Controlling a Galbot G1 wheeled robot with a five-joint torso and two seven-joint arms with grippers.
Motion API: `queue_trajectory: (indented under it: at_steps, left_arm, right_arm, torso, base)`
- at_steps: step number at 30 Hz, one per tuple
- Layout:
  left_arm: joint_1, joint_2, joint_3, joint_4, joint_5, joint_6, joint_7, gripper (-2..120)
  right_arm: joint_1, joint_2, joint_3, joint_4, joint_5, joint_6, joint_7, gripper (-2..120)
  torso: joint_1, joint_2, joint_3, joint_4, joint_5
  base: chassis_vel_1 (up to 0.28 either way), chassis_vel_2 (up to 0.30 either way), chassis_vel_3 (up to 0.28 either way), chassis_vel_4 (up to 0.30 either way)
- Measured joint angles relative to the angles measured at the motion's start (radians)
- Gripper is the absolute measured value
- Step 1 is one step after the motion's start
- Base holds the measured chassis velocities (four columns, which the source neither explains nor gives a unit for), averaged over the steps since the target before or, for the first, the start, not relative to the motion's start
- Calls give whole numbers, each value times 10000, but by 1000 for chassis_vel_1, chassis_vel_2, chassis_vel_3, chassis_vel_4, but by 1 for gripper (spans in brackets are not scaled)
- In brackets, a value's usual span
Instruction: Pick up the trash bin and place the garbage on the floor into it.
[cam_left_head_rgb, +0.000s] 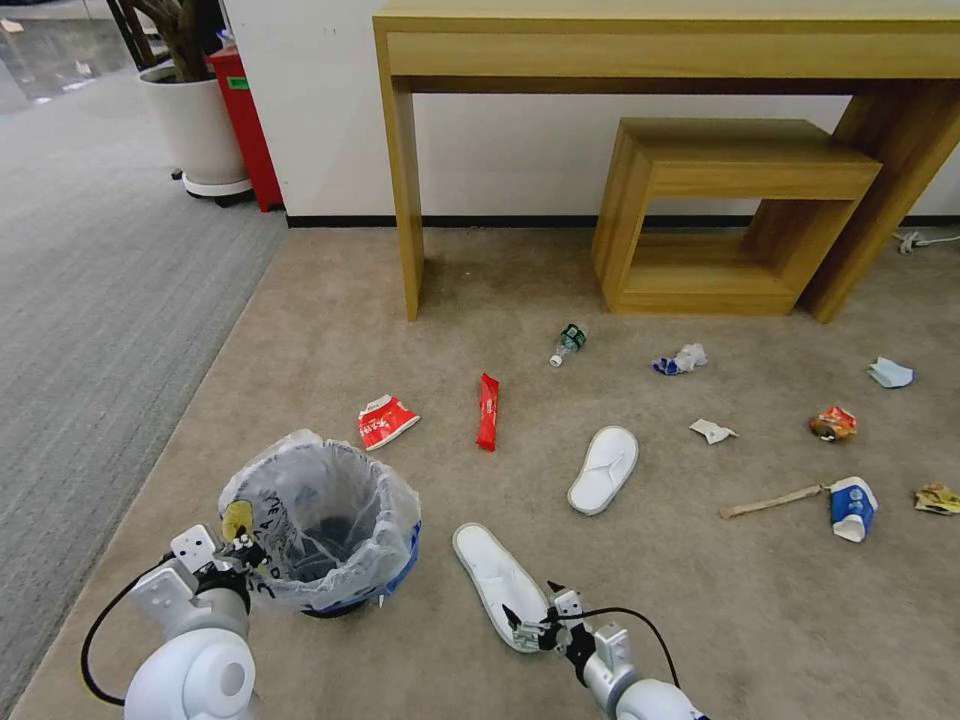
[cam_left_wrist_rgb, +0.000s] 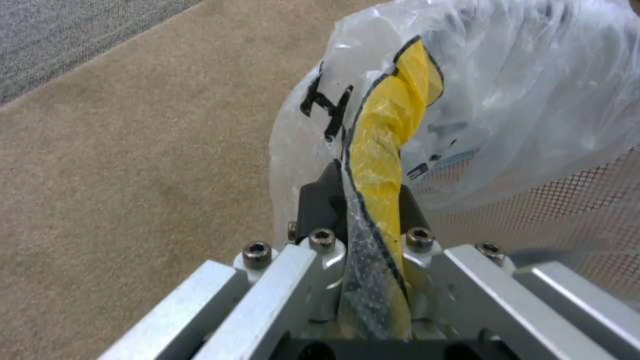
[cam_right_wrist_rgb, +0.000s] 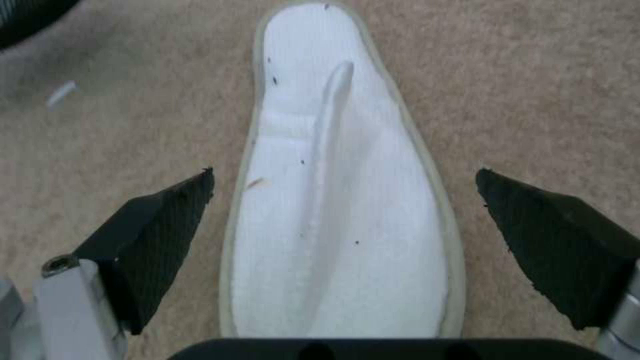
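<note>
The right gripper (cam_right_wrist_rgb: 343, 235), jaws spread, straddles the near slipper (cam_right_wrist_rgb: 340, 200) across its long axis, beside the trash bin (cam_left_head_rgb: 320, 525) whose bag rim the left gripper (cam_left_wrist_rgb: 367, 210) pinches.

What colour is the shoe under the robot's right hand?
White with a cream edge: the slipper, best seen in the right wrist view.

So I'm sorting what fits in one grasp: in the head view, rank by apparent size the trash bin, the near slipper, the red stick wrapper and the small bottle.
1. Trash bin
2. Near slipper, helped by nearness to the camera
3. Red stick wrapper
4. Bottle, farthest off
</note>
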Motion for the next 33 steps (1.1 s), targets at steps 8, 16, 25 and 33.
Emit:
queue_trajectory:
  at_steps: [8,16,25,33]
  left_arm:
    - [-37,-49,-12,70,2,-80,4,3]
    - [-52,-73,-31,81,9,-126,9,3]
    - [-59,14,-70,91,-51,-184,11,3]
    - [-84,65,-102,121,-107,-227,12,3]
  right_arm:
    - [695,146,-656,-317,272,-8,252,100]
    - [1400,247,-1512,-802,604,17,412,93]
    - [1949,656,-2277,-1490,875,98,584,81]
    - [2015,935,-2436,-1827,825,203,685,61]
  torso:
    - [0,0,0,1,0]
    - [0,0,0,1,0]
    - [0,0,0,1,0]
    - [0,0,-1,0,-1]
  base:
    - [0,0,0,0]
    - [0,0,0,0]
    - [0,0,0,0]
    - [0,0,0,0]
